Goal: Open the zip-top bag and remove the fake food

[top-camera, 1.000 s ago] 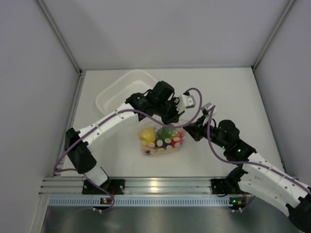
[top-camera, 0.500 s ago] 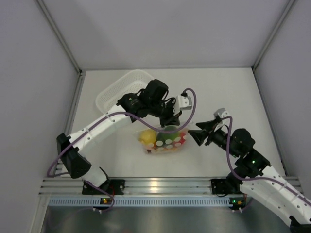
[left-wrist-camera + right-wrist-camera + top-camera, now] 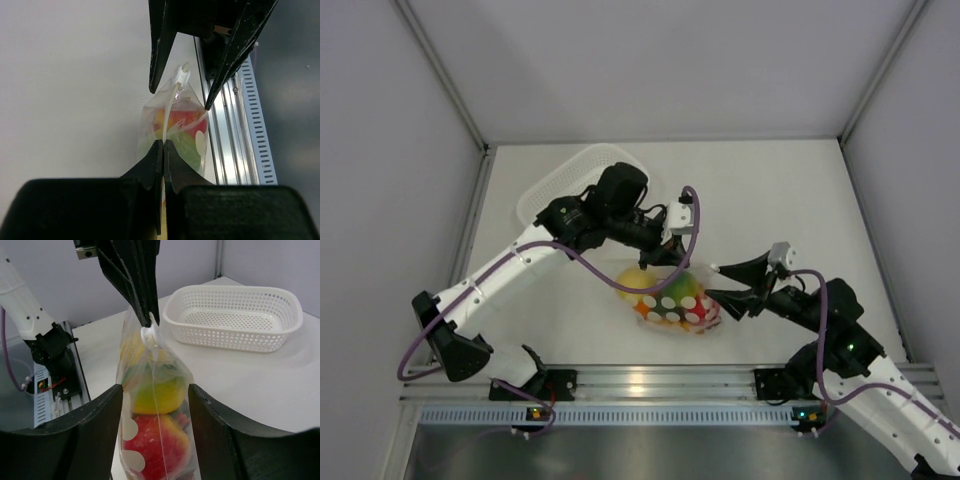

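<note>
The zip-top bag (image 3: 672,300), clear with white dots, hangs by its top edge from my left gripper (image 3: 662,264), which is shut on that edge. Inside is the fake food: a yellow-green fruit (image 3: 152,392) above a red apple (image 3: 156,440), and a yellow lemon (image 3: 638,279) shows from above. The bag's white slider (image 3: 151,335) sits by the right gripper's fingertips. My right gripper (image 3: 155,390) is open, one finger on each side of the bag (image 3: 155,415). In the left wrist view the shut left gripper (image 3: 163,143) pinches the bag (image 3: 175,132), with the right gripper (image 3: 180,99) beyond it.
A white perforated basket (image 3: 552,190) stands at the back left, also seen in the right wrist view as the basket (image 3: 235,315). The aluminium rail (image 3: 640,380) runs along the near table edge, close below the bag. Grey walls enclose the table.
My right gripper has let go of the bag's corner, opened and pulled back right, then come in around the bag. My left gripper swung the bag up and slightly right.
</note>
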